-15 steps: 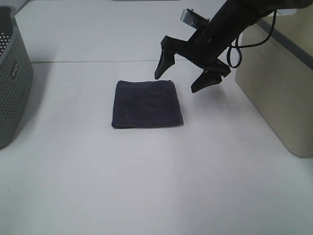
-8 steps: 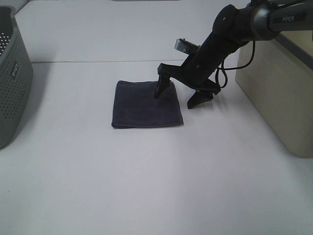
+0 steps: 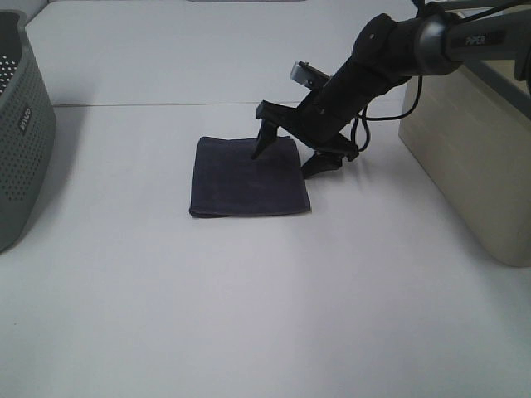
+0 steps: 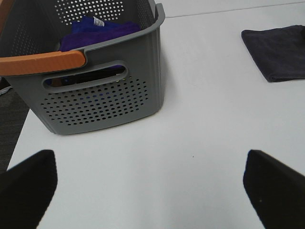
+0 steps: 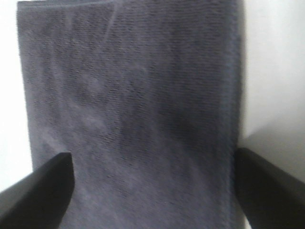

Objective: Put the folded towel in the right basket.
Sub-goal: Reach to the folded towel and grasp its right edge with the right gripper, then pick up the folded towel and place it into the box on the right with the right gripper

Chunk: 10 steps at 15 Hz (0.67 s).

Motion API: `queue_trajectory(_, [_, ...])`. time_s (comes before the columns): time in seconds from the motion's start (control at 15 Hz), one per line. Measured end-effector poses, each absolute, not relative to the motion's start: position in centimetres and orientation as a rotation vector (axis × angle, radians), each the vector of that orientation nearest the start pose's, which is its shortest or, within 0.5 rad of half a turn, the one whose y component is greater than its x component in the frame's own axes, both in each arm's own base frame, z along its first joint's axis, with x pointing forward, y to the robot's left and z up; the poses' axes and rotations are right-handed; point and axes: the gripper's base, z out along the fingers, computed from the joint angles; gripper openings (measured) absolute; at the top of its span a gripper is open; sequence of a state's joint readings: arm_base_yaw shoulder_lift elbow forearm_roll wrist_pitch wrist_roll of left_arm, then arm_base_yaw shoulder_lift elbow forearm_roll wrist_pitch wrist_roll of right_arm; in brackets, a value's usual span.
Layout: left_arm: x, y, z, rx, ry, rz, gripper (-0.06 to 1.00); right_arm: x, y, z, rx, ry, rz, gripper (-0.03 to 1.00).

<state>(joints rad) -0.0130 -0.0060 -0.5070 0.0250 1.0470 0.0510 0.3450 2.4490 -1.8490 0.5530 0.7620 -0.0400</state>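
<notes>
Folded towel (image 3: 246, 178): dark, roughly square, lies flat on the white table (image 3: 249, 315) near its middle, well apart from both baskets. Sits between the grey perforated basket (image 3: 21, 141) at the left edge of the high view and the right basket (image 3: 465, 157), a plain beige one at the right edge. Not held by anything.

Right gripper (image 3: 282, 164): hangs low over the towel's far right part, at the end of a black arm slanting down from the upper right. Jaws spread wide, nothing clamped. One fingertip (image 3: 255, 154) over the cloth near the far edge, the other just beside the towel's right edge, over bare table. Cannot tell whether either tip touches the cloth or the table. Close-up from the right wrist: towel (image 5: 128, 109) fills nearly the whole span between the two dark fingers, with the gripper (image 5: 152, 191) off-centre, toward the towel's right edge, and a strip of white table showing along each side edge.

Left gripper (image 4: 152, 191): out of the high view. Jaws wide apart over bare table, empty. Faces the grey basket (image 4: 109, 95), which has an orange handle (image 4: 43, 62) and blue-purple cloth (image 4: 100, 28) inside. Towel (image 4: 281, 52) visible beyond, well apart from this gripper.
</notes>
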Motion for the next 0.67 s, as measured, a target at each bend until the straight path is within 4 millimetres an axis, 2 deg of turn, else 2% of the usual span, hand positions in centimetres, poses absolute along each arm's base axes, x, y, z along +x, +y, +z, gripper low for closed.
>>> queue_trajectory(0.07, [-0.6,0.2,28.0,0.063,2.017,0.054,0.99,45.9,21.4,8.6,-0.045,2.826,0.717,0.79])
queue_trajectory(0.13, [-0.6,0.2,28.0,0.063,2.017,0.054,0.99,45.3,23.1,7.9,-0.054,2.816,0.74,0.66])
queue_trajectory(0.2, [-0.6,0.2,28.0,0.063,2.017,0.054,0.99,44.9,24.4,7.3,-0.063,2.806,0.751,0.49])
queue_trajectory(0.27, [-0.6,0.2,28.0,0.063,2.017,0.054,0.99,44.3,25.8,6.6,-0.074,2.803,0.765,0.13])
queue_trajectory(0.33, [-0.6,0.2,28.0,0.063,2.017,0.054,0.99,44.2,25.9,6.6,-0.076,2.803,0.766,0.07])
queue_trajectory(0.47, [-0.6,0.2,28.0,0.063,2.017,0.054,0.99,44.2,26.0,6.6,-0.072,2.803,0.773,0.07])
queue_trajectory(0.67, [-0.6,0.2,28.0,0.063,2.017,0.054,0.99,43.9,25.8,7.8,-0.134,2.821,0.759,0.07])
